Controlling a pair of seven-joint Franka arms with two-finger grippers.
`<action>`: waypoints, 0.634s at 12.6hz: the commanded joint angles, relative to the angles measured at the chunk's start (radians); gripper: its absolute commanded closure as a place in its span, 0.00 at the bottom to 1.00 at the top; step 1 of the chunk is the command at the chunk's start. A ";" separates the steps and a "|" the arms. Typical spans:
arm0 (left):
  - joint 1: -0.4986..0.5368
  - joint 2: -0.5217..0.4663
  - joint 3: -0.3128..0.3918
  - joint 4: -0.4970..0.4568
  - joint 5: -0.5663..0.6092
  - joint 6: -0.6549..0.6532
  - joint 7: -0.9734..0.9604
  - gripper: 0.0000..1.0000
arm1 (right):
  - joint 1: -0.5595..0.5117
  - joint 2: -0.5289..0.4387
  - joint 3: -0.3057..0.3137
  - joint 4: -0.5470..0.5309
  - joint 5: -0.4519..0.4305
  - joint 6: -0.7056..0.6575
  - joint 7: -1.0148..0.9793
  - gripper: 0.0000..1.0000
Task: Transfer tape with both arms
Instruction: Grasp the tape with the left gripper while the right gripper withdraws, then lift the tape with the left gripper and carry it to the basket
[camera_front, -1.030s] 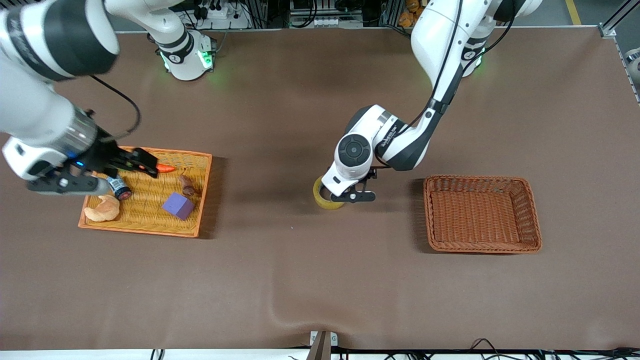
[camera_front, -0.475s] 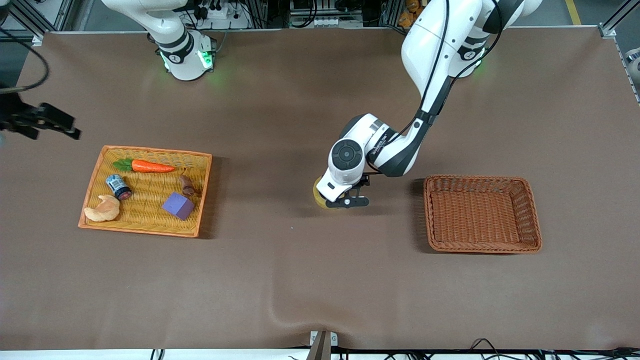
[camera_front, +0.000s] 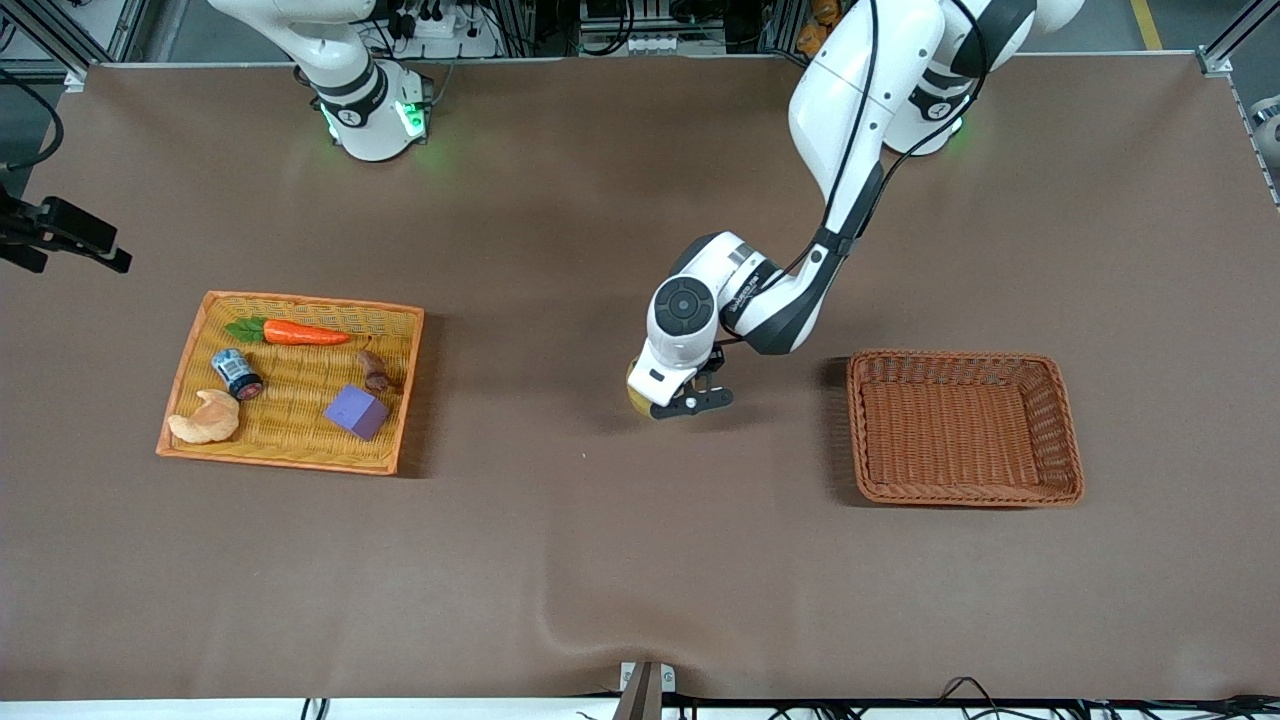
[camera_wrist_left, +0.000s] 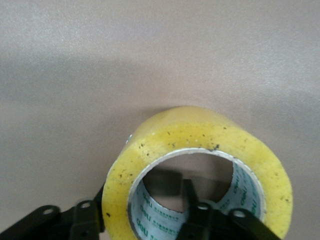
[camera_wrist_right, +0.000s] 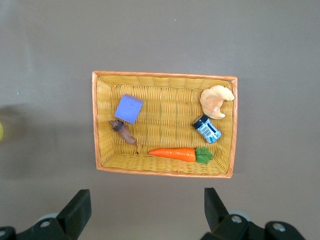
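The tape (camera_wrist_left: 200, 135), a yellowish roll with a white printed core, lies flat on the brown table near its middle; only a sliver of the tape (camera_front: 636, 394) shows under the left wrist. My left gripper (camera_front: 690, 400) is down on it. In the left wrist view the left gripper (camera_wrist_left: 143, 200) straddles the roll's wall, one finger (camera_wrist_left: 189, 192) inside the core and the other outside against the yellow. A gap still shows between the inner finger and the core. My right gripper (camera_front: 112, 250) hangs open and empty, high beside the yellow basket (camera_wrist_right: 165, 75) at the right arm's end of the table.
The yellow basket (camera_front: 412, 330) holds a carrot (camera_front: 300, 333), a small can (camera_front: 237, 373), a croissant toy (camera_front: 205, 420), a purple block (camera_front: 356, 411) and a brown piece (camera_front: 375, 371). An empty brown wicker basket (camera_front: 1065, 420) stands beside the tape, toward the left arm's end.
The right arm pulled away from over the yellow basket to the table's edge. The left gripper sank onto the tape and its jaws narrowed around the wall.
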 joint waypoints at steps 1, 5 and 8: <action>-0.010 0.012 0.011 0.029 0.026 0.001 -0.033 1.00 | 0.020 -0.025 -0.024 -0.021 -0.018 -0.004 -0.010 0.00; -0.012 -0.045 0.020 0.027 0.026 -0.034 -0.093 1.00 | 0.055 -0.016 -0.049 -0.011 -0.042 0.002 -0.010 0.00; 0.016 -0.156 0.033 0.027 0.024 -0.179 -0.115 1.00 | 0.062 -0.013 -0.044 -0.011 -0.070 0.008 0.002 0.00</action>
